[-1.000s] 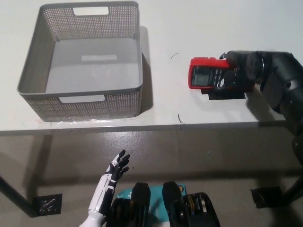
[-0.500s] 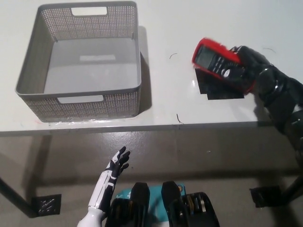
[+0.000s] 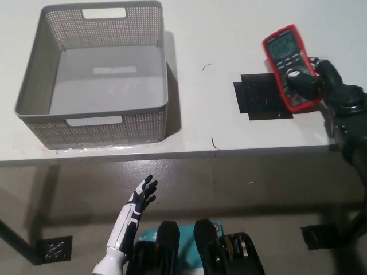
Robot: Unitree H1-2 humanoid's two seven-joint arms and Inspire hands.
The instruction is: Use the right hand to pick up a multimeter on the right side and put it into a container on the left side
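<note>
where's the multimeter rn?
Head view, far right of the table: the red multimeter is held in the black right hand, over the right edge of the black mat, well away from the grey basket.

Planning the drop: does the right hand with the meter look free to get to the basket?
Probably yes. The right hand holds the meter off the table, and nothing stands between it and the open basket.

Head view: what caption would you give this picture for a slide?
Black right hand holds a red multimeter over the edge of a black mat; the grey basket waits empty, and the white left hand rests below the table.
</note>
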